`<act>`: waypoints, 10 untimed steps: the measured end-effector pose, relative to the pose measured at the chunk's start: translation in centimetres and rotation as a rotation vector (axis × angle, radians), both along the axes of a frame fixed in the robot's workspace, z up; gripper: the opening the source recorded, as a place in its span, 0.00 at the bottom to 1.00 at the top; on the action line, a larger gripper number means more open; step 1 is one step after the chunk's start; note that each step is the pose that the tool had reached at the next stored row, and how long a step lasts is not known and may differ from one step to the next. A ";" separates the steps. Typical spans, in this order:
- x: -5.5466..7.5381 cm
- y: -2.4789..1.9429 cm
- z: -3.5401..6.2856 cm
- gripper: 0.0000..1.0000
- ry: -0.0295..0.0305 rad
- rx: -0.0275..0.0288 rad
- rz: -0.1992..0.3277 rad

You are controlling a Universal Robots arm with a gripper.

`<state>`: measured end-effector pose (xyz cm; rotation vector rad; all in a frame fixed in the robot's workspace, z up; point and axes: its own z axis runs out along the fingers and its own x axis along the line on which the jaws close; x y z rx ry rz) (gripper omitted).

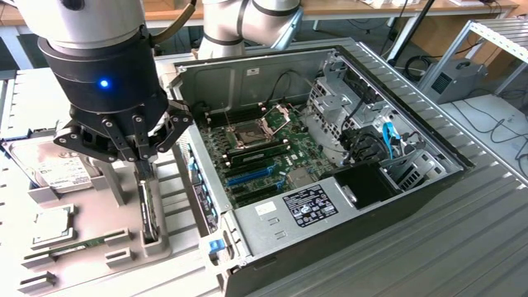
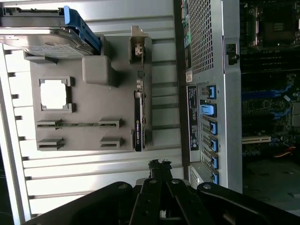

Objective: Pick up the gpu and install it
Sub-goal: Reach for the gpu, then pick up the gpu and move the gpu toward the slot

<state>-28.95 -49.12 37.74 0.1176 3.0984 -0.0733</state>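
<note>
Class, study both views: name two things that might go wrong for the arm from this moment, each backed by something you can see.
1. The gripper is shut above the gpu, which stands on edge in the grey holder. Lowered like this, it would likely press on the card's thin top edge rather than straddle it.
2. The holder sits right beside the computer case. A lifted card might catch that wall on its way over.
</note>
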 end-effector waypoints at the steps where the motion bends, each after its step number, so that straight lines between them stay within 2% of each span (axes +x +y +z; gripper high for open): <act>1: 0.0 0.00 0.00 0.11 -0.0001 0.0002 0.000; 2: 0.0 0.00 -0.01 0.11 -0.0001 0.0003 0.000; 4: 0.0 -0.10 -0.01 0.11 -0.0001 -0.0034 0.000; 10: 0.0 -0.10 -0.01 0.11 -0.0001 -0.0034 0.000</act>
